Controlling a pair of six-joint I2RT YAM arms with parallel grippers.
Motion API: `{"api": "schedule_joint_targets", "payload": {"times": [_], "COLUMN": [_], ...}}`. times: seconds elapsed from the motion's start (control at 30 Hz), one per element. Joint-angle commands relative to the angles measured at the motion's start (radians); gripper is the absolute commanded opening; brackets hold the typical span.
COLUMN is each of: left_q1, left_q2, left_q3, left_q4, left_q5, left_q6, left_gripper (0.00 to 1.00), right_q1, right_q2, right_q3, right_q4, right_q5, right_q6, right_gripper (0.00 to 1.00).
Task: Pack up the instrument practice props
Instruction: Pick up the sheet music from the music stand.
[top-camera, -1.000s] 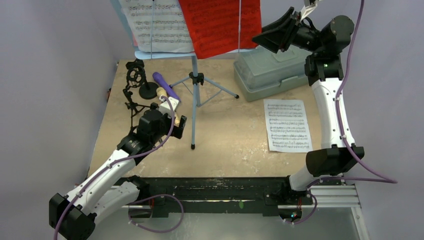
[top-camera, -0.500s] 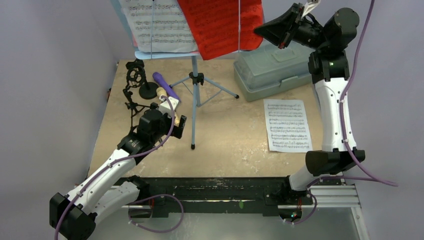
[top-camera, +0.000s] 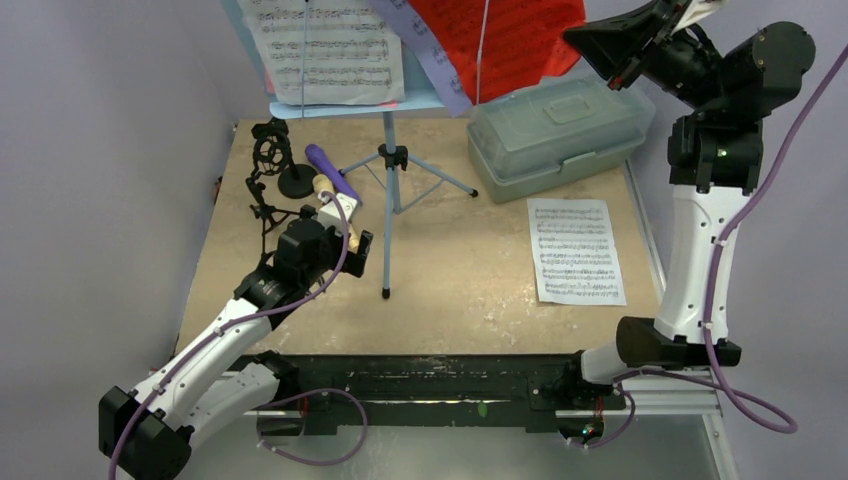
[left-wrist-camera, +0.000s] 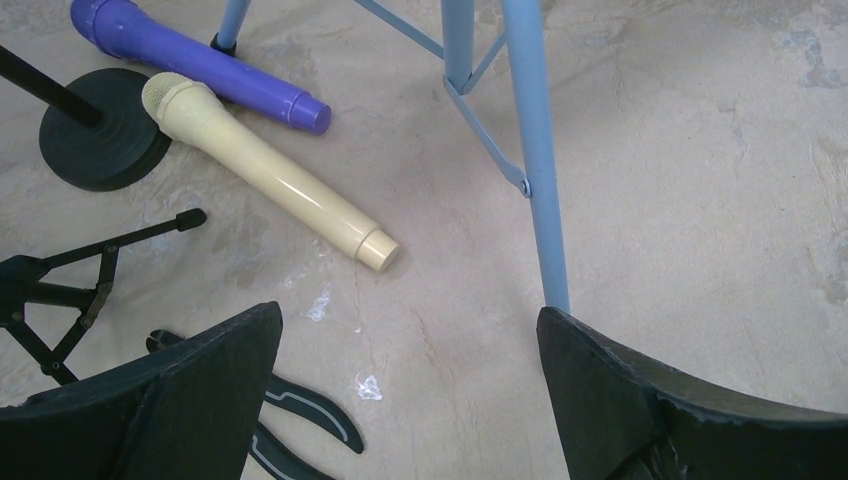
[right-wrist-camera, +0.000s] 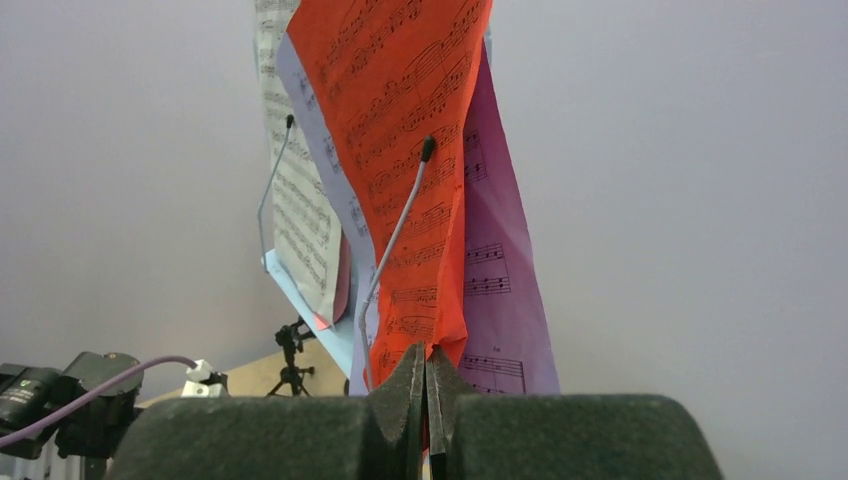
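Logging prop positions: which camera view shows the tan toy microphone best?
The left wrist view: the tan microphone lies whole on the table beside the purple microphone. The top external view shows only its ends, the left arm covering its middle. The right wrist view does not show it.

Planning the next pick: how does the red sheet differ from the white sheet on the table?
The red sheet stands upright in the air, pinched at its lower edge by the right gripper; the white sheet lies on the table, untouched. The red sheet is bowed; the white sheet is flat. Both carry printed music.
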Motion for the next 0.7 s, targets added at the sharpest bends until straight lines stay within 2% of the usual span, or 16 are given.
{"api": "schedule_joint_targets", "payload": {"times": [0.0,0.33,0.67], "left_q1": [0.007,0.005,0.007], "left_q2": [-0.018,-0.022,-0.026], "left_q3": [0.006,0.005,0.005], "left_q4": [0.025,0.025,0.024], "left_q5": [0.007,0.009,0.009], "left_q6": [0.006,0.006,0.005], "left_gripper": [0.99,1.00,1.00], "right_q1": [-0.031,-0.108,-0.252], "right_q2": [-0.016,-0.031,-0.064], "right_q3": [0.027,0.068,0.057], "right_q4": [0.064,0.069,0.181], "right_q5": [-0.029,-0.041,-0.113], "right_q6": [0.061,0.069,0.190], "right_gripper": [0.00,0.00,0.00]}}
